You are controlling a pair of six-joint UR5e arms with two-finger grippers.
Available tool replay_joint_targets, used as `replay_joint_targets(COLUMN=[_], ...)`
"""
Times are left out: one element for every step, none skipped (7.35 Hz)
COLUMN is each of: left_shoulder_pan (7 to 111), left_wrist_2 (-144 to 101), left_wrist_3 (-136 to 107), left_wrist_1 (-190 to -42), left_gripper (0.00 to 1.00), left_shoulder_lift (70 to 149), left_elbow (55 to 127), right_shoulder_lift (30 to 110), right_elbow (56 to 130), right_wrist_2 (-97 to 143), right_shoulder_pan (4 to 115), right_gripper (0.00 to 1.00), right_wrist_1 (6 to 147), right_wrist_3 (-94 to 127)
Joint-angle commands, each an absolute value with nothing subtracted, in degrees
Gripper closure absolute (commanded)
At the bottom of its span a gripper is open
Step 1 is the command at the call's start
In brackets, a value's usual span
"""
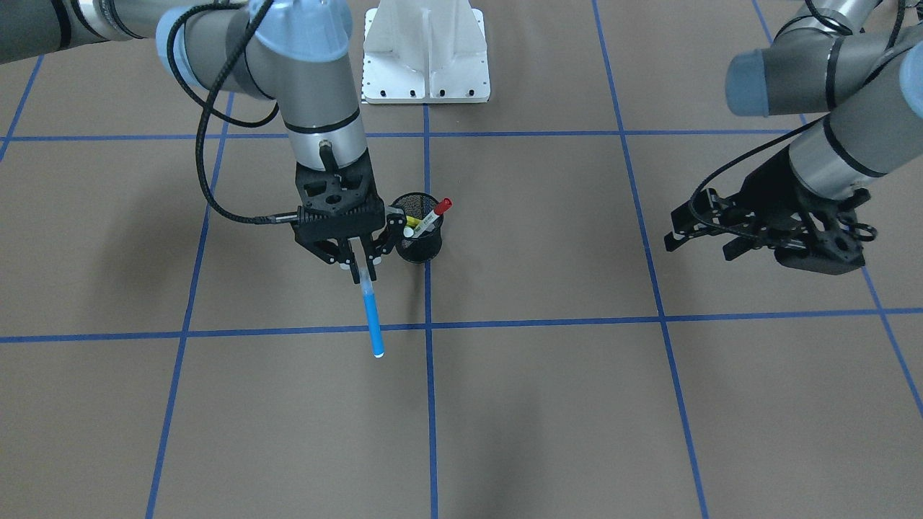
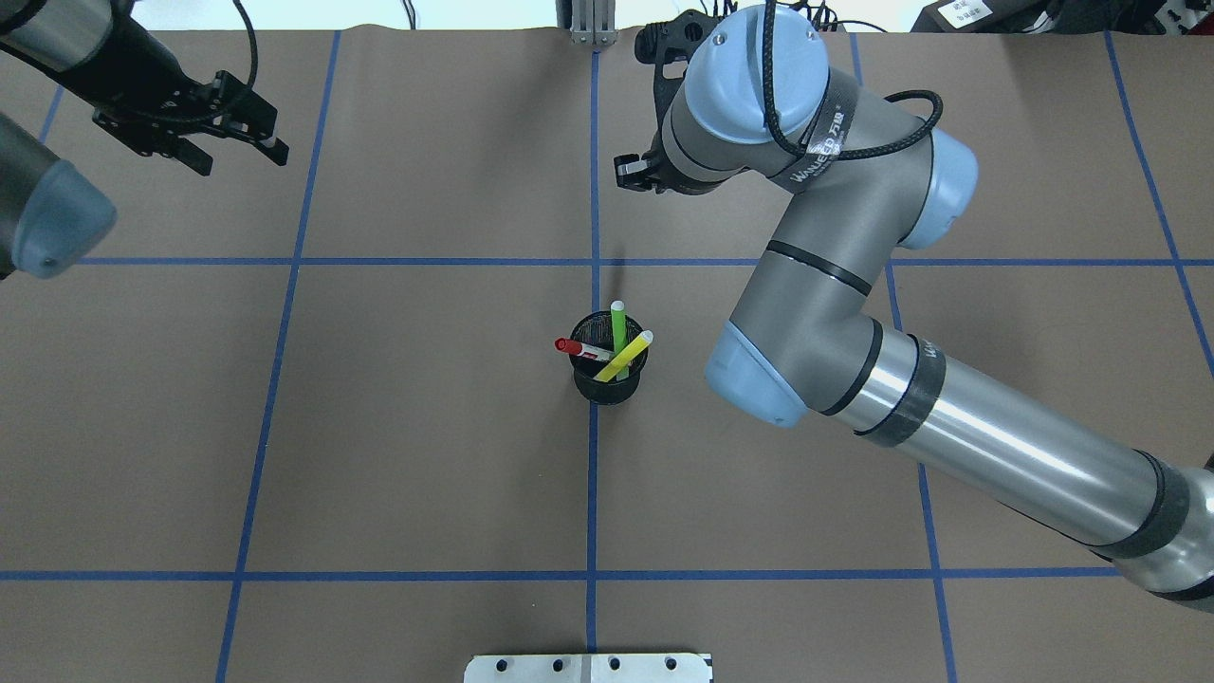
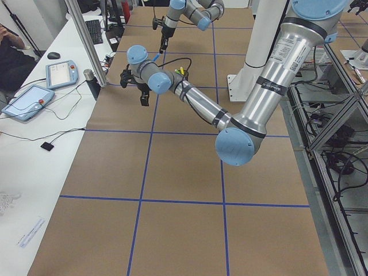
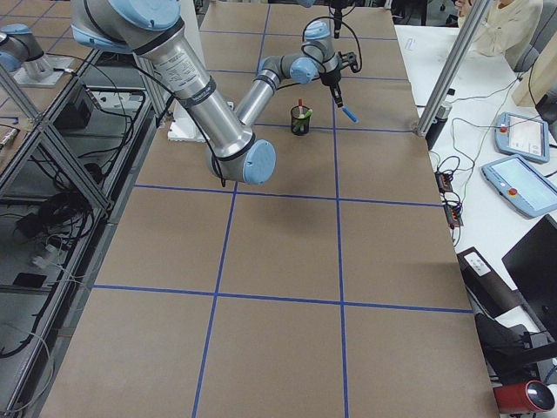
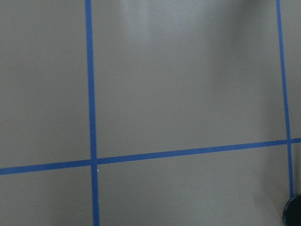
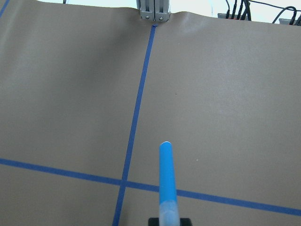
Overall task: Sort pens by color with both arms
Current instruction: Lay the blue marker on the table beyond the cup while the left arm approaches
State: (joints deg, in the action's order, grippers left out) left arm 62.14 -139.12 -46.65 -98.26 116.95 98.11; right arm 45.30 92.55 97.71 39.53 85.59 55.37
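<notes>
Brown, blue-taped tabletop (image 1: 541, 404) under right tool (image 1: 358, 268) tight around slim sky-blue pen (image 1: 373, 321); left tool (image 2: 240, 156) wide apart.

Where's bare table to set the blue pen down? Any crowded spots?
Bare: tape squares on the operator side past the blue pen, and the square between cup and left gripper. Crowded: right gripper, holding the pen, close beside the cup.

Bright, even light casts soft shadows on the table (image 1: 548, 404); the left wrist view looks sharp.
</notes>
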Motion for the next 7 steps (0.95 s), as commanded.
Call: replay_joint_targets(left_shoulder_pan=[58.8,58.0,57.9,57.9,57.8,57.4,57.4], left_wrist_2=[-139.0,-139.0,-139.0,-139.0,-139.0,-138.9,-138.9], left_wrist_3=[-52.7,-53.7,-53.8,-53.8,-53.8,-53.8,-53.8], left_wrist_1=[-99.5,-99.6,-99.6,-99.6,-99.6,-99.7,-99.6], left_gripper=[0.00,0.00,0.00,0.00,0.00,0.00,0.00], left_shoulder_lift=[120.3,121.0,121.1,121.1,121.1,121.3,122.2], left_elbow=[97.7,97.6,97.6,97.6,97.6,97.3,96.6], right_shoulder_lift=[44.3,43.9,43.7,43.3,42.7,42.5,42.7], right_elbow=[84.0,80.5,79.5,79.4,79.4,79.4,79.4], right_wrist_2=[95.4,95.4,95.4,95.4,95.5,95.6,96.0], right_shoulder_pan=[39.7,39.6,39.6,39.4,39.0,38.4,38.1], right_gripper=[0.82,0.82,0.82,0.82,0.82,0.82,0.78], right_wrist_1=[79.0,75.6,74.6,74.6,74.6,74.6,74.6], right_wrist_3=[54.8,54.9,55.0,55.6,56.2,56.9,56.8])
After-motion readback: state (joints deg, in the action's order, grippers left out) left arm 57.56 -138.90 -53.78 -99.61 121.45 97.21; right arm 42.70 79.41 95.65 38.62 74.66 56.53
